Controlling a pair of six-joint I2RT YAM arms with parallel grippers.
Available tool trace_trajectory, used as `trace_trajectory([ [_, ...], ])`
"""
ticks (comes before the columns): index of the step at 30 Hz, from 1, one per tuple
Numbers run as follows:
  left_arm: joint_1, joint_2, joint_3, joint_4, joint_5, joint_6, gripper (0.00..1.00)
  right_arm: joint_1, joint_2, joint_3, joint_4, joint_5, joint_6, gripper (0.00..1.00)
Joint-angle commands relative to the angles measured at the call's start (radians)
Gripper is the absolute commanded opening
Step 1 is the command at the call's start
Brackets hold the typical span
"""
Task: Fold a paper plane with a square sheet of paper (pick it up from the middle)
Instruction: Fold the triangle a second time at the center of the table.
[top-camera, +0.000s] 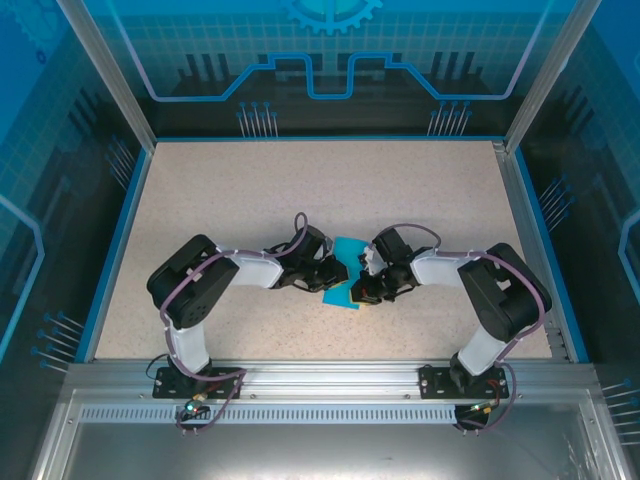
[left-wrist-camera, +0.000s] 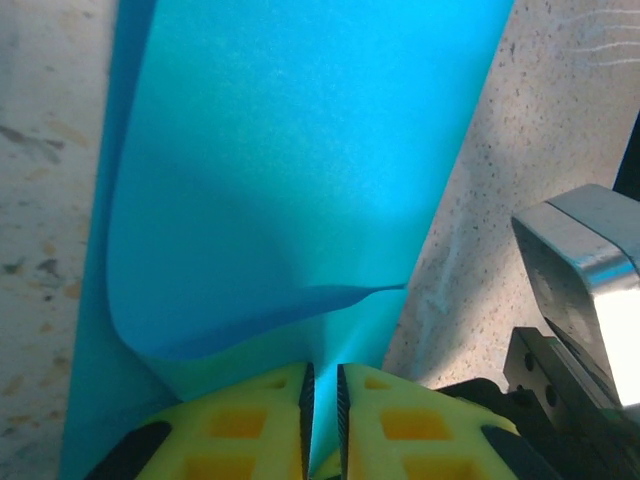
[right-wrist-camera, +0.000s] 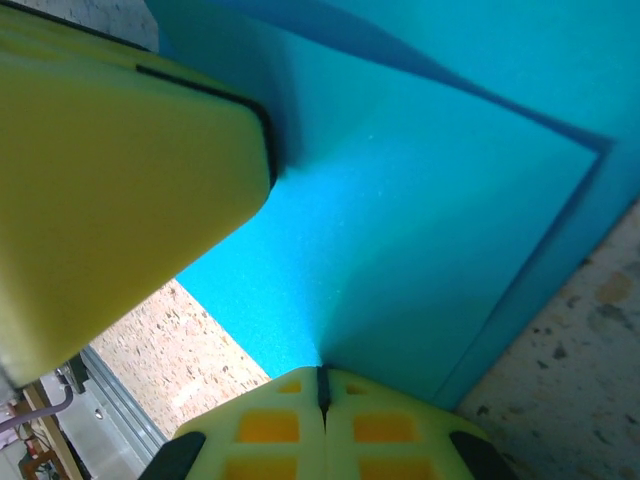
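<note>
Sheet of paper (top-camera: 346, 270) | long axis far-to-near | left tool (left-wrist-camera: 322, 415), right tool (right-wrist-camera: 323, 405) both clamp it

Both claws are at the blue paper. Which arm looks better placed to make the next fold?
Probably the left: the right claw is pinched shut on the sheet of paper, anchoring it, while the left claw shows a slight gap.

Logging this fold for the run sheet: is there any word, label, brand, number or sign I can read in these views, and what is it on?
None can be read.
The square sheet of paper is plain blue, unmarked in both wrist views.
The back wall panels carry only a gear outline and line patterns, no letters.
The table is bare speckle.
The yellow fingers show no label.
</note>
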Motion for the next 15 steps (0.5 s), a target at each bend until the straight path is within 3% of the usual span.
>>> trace_trajectory([
  [1,-0.007,-0.005,0.018,-0.024,0.028,0.045,0.13,-0.005,0.052,-0.021,-0.130,0.107,-0.032,0.00],
  [8,0.039,0.051,-0.006,-0.010,-0.037,0.019,0.02,-0.007,0.069,-0.020,-0.158,0.127,-0.046,0.00],
  [15,0.104,0.044,-0.039,-0.018,-0.041,0.048,0.02,-0.015,0.070,-0.011,-0.180,0.127,-0.062,0.00],
])
